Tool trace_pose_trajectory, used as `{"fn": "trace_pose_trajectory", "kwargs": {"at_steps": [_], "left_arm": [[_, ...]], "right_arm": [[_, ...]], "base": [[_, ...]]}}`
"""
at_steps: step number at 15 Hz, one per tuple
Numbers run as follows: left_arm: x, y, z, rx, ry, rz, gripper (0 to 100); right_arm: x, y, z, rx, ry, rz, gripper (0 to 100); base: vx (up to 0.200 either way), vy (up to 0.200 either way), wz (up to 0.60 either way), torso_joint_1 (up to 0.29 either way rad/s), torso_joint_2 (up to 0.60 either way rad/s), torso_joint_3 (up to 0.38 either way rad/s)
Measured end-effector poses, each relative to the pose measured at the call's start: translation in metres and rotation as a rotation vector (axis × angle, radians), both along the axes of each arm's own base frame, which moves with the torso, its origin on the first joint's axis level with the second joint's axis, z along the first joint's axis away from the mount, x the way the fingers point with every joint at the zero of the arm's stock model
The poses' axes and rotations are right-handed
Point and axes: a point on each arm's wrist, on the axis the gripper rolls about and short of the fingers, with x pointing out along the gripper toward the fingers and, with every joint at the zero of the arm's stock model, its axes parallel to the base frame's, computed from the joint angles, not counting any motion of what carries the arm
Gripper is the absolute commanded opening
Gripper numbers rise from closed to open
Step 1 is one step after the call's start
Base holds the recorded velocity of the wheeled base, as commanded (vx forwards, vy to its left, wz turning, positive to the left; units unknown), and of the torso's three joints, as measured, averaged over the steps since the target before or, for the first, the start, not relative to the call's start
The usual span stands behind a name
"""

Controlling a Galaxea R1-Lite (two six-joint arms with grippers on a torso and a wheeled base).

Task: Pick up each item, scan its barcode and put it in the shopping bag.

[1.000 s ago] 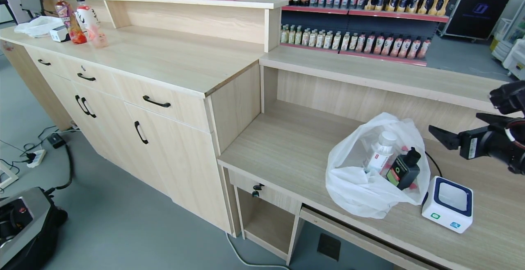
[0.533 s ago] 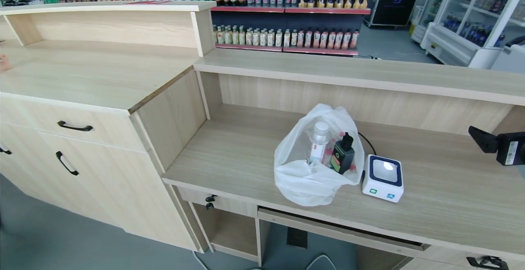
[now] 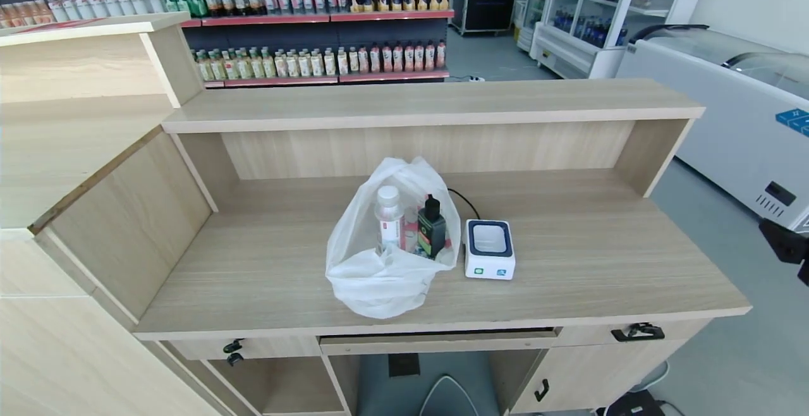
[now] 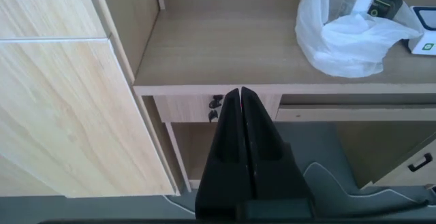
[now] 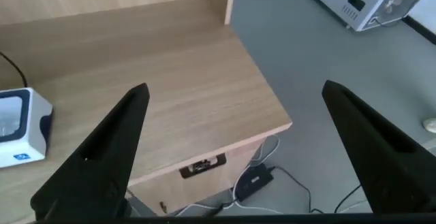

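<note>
A white plastic shopping bag (image 3: 385, 270) stands in the middle of the low counter (image 3: 569, 258). Inside it I see a clear bottle with a white cap (image 3: 389, 217) and a dark bottle with a black top (image 3: 432, 229). The same shopping bag (image 4: 354, 33) lies beyond the left gripper. A white scanner with a blue-rimmed window (image 3: 489, 248) sits right of the bag, touching or nearly touching it; the scanner (image 5: 20, 125) also appears at the right wrist view's edge. My left gripper (image 4: 240, 98) is shut and empty, in front of the counter's front edge. My right gripper (image 5: 235, 94) is wide open and empty, near the counter's right end.
A higher counter (image 3: 57, 144) stands to the left, and a raised ledge (image 3: 430, 103) runs along the back. Drinks shelves (image 3: 316, 30) line the far wall. A chest freezer (image 3: 739, 106) stands on the right. A drawer with a black handle (image 3: 635, 332) sits under the counter's right end.
The head camera has swung to the right, so the bag and scanner now sit mid-picture. The right gripper has slid almost out of the head view's right edge.
</note>
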Motion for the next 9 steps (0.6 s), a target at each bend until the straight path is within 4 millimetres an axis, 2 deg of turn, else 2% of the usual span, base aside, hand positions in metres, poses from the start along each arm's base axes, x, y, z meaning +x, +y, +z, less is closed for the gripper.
{"fn": "trace_pose_trajectory", "kwargs": {"at_steps": [6, 9], "left_arm": [[0.000, 0.000, 0.000, 0.000, 0.000, 0.001, 0], [0.000, 0.000, 0.000, 0.000, 0.000, 0.001, 0]], "right_arm": [[-0.082, 0.015, -0.048, 0.009, 0.010, 0.012, 100], [-0.116, 0.023, -0.070, 0.050, 0.047, 0.058, 100]], "base": [[0.000, 0.000, 0.00, 0.000, 0.00, 0.000], [0.000, 0.000, 0.00, 0.000, 0.00, 0.000]]}}
